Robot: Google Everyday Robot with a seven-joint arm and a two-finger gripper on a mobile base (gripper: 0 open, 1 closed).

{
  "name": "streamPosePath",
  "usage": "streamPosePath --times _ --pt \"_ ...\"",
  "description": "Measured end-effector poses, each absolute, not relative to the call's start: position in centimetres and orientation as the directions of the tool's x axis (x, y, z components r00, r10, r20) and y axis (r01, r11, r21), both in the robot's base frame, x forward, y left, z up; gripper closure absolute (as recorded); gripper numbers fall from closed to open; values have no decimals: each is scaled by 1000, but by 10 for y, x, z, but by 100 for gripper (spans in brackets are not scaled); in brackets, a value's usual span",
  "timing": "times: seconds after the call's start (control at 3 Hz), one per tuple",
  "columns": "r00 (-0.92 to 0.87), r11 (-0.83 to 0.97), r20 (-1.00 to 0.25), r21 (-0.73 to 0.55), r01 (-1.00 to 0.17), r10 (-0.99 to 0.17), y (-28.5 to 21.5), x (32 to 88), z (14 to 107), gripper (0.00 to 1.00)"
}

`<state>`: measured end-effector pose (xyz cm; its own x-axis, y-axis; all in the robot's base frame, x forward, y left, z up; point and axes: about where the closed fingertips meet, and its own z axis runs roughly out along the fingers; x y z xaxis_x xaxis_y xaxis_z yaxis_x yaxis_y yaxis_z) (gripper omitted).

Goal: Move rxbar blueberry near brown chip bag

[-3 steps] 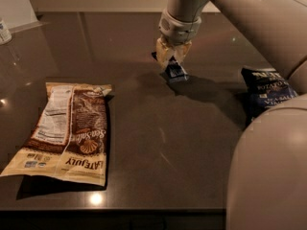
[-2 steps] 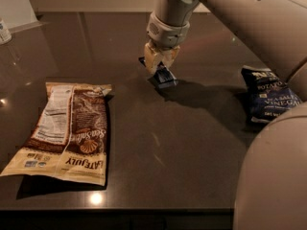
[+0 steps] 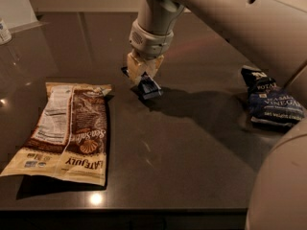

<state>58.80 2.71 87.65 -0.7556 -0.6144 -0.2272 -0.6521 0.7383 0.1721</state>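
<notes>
The brown chip bag (image 3: 64, 131) lies flat at the left of the dark table, with "Late July" lettering and a white nutrition panel. My gripper (image 3: 142, 74) hangs from the arm at the upper middle, shut on the rxbar blueberry (image 3: 148, 88), a small dark blue wrapper that sticks out below the fingers just above the table. The bar is a short way to the right of the bag's top right corner.
A crinkled dark blue chip bag (image 3: 272, 102) lies at the right. The arm's pale body (image 3: 280, 186) fills the lower right corner. A white object (image 3: 5, 31) stands at the far left edge. The table's front edge (image 3: 120, 211) runs along the bottom.
My gripper has moved to the left with the rxbar in it, closer to the brown chip bag. The two bags have not moved.
</notes>
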Motion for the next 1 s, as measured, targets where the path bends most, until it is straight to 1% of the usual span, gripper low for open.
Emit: streamPosePath --times 0.33,0.67,1.0 --pt "-748 724 -216 190 -663 -628 39 572 872 100" --pt "-751 727 -204 192 -659 -628 43 560 870 82" --pt "-756 732 -191 187 -655 -626 43 553 866 59"
